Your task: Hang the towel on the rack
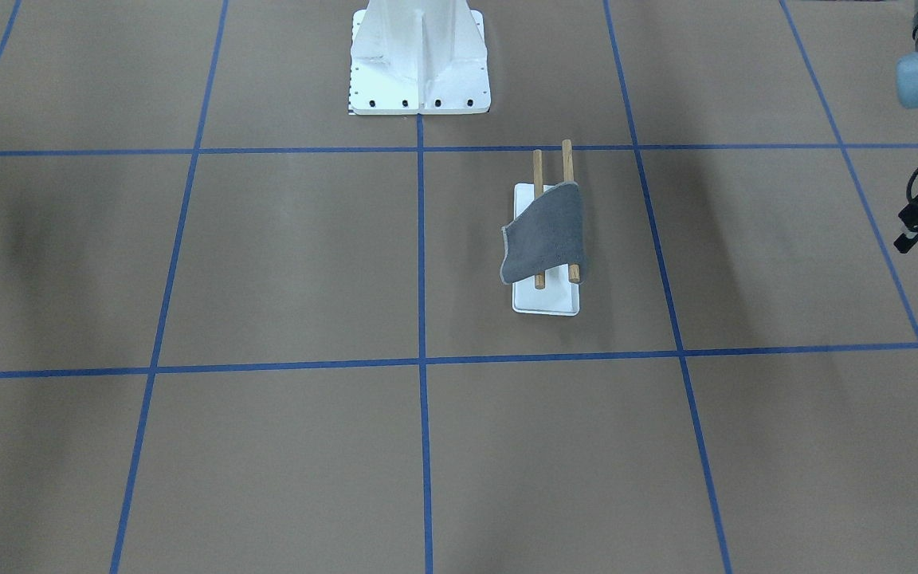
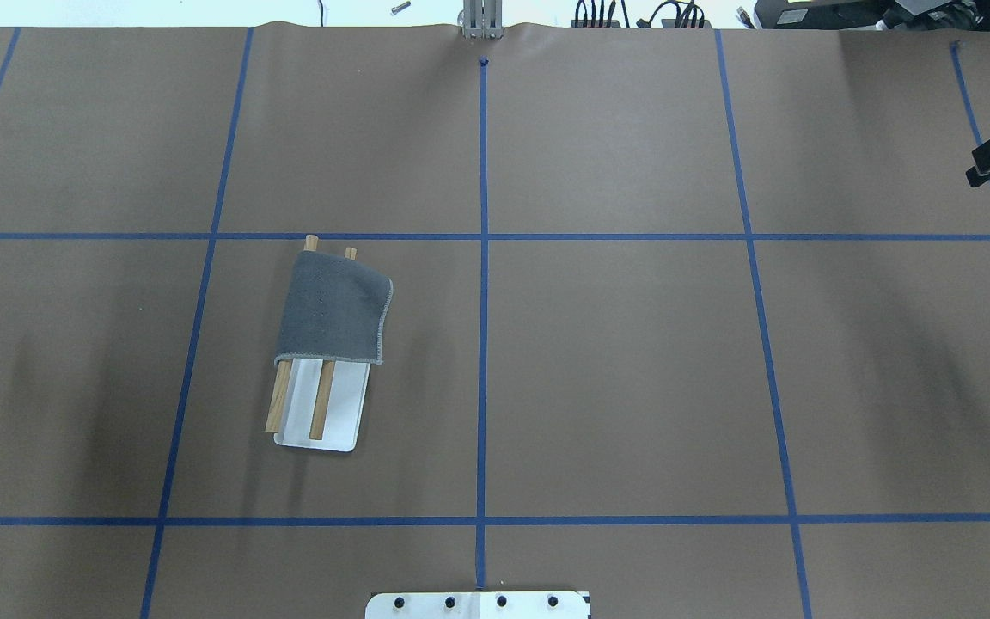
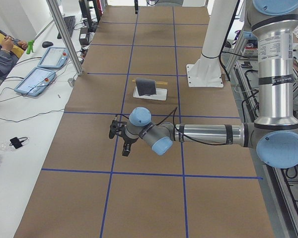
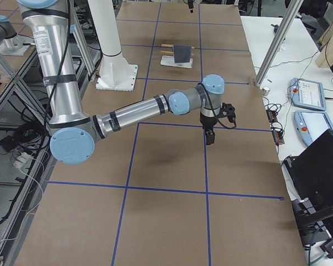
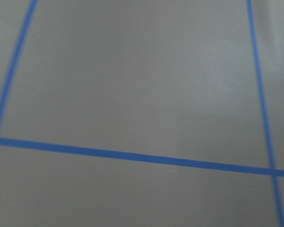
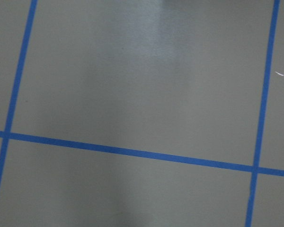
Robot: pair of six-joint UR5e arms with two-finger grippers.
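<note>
Although the brown table [image 2: 632, 387] with its blue tape grid fills every view, both wrist cameras show only blurred paper and tape lines, with no fingers in frame. Next in size, the left arm [image 3: 208, 133] stretches low over the table's near end in the left side view. The front-facing view cuts it off at the right edge. The right arm [image 4: 139, 113] reaches out likewise at the opposite end, well apart from the rack. The white robot pedestal [image 1: 419, 64] is cropped at the top of the front-facing view. The rack [image 2: 349, 430] sits on the robot's left half of the table, with its white base partly hidden. The towel [image 2: 332, 314] lies draped across both wooden rods at the end away from the robot, and the rods stick out past it at both ends. One side of it hangs toward the table's middle and covers the base there. The left gripper [image 3: 120, 140] hangs clear of the cloth, but it is half cut off by the frame edge, though its jaws stand open. The right gripper [image 4: 209, 136] points downward. It shows overhead only as a dark sliver, but it too is open.
</note>
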